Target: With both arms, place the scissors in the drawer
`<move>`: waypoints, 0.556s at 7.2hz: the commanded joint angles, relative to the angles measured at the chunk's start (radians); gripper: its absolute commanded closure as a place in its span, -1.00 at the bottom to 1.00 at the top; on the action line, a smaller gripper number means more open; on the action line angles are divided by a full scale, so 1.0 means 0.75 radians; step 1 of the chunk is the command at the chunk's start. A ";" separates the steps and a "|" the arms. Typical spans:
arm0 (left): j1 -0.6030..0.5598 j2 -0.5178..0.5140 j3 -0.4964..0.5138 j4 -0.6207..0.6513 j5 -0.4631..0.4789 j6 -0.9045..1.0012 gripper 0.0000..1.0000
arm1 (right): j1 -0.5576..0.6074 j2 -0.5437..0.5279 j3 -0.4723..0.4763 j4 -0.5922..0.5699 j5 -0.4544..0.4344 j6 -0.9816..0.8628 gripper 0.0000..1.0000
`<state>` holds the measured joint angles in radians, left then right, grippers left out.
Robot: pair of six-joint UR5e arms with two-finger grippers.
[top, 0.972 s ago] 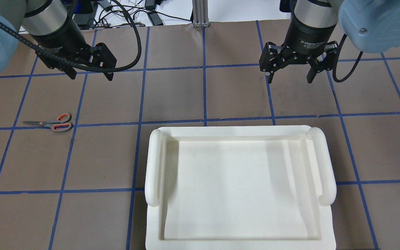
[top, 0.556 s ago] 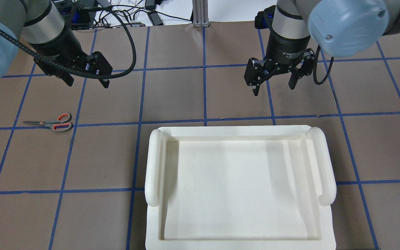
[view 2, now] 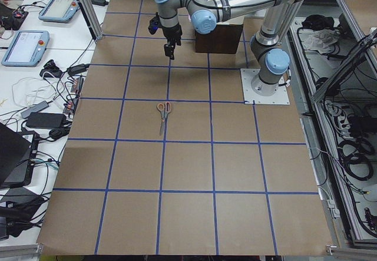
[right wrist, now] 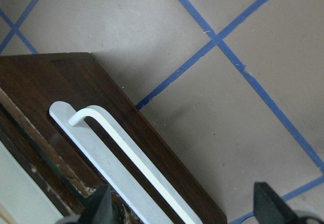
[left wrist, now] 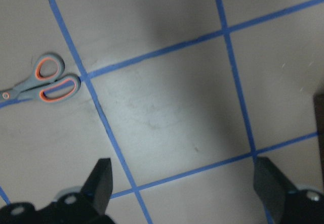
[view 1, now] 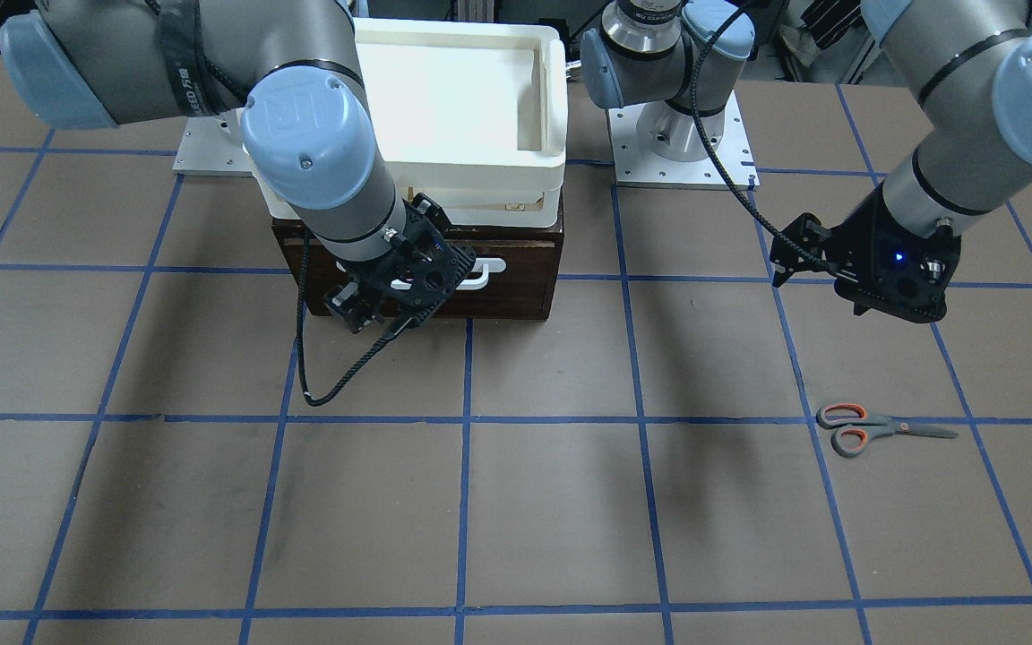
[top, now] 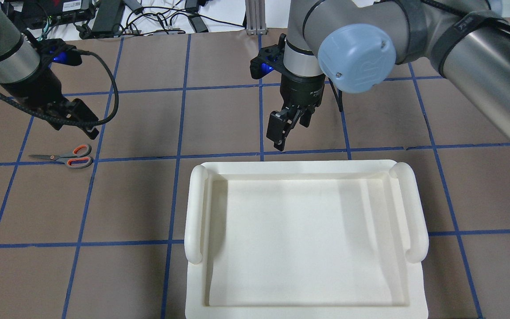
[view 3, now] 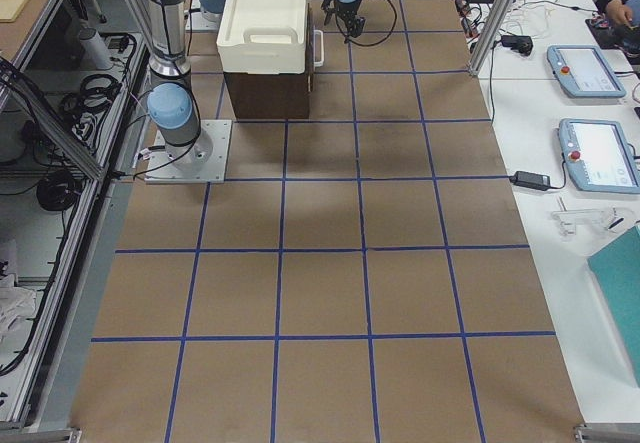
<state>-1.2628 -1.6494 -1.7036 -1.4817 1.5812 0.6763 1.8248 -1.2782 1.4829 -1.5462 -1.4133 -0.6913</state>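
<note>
Scissors (top: 62, 156), with dark grey blades and grey handle loops lined in orange, lie flat and closed on the brown table with the blue tape grid (view 1: 552, 502). They are out on the robot's left side, well apart from the drawer. Their long axis runs across the table, the blade tips pointing outward to the left and the loops toward the middle.

Of the two, the black two-finger left gripper (top: 84, 126) is by far the nearer. It hangs above the table close to the loops but not over them. In its wrist view the scissors (left wrist: 40, 82) sit off at the upper left, outside the gap between the fingers. Its jaws stand wide apart, holding and touching nothing. A pickup would probably need it moved over the scissors and turned across their axis.

The dark brown wooden drawer (view 1: 516, 287) sits under a cream plastic tray (top: 197, 208) and looks shut. The black right gripper (view 1: 364, 313) hangs just in front of the drawer's white bar handle (right wrist: 126, 153), jaws spread and empty, not yet closed on the handle.
</note>
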 commanded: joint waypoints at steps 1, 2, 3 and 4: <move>0.161 -0.050 -0.082 0.165 0.011 0.369 -1.00 | 0.001 0.084 -0.064 0.071 0.005 -0.440 -0.95; 0.176 -0.087 -0.091 0.214 0.015 0.514 -0.99 | -0.005 0.137 -0.142 0.142 -0.009 -0.606 -0.94; 0.209 -0.134 -0.093 0.259 0.019 0.755 -1.00 | -0.009 0.196 -0.189 0.196 -0.016 -0.766 -0.93; 0.252 -0.189 -0.097 0.367 0.076 1.059 -1.00 | -0.007 0.213 -0.186 0.217 -0.014 -0.790 -0.93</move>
<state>-1.1089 -1.7462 -1.7719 -1.2830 1.6054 1.2302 1.8196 -1.1470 1.3604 -1.4148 -1.4219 -1.2123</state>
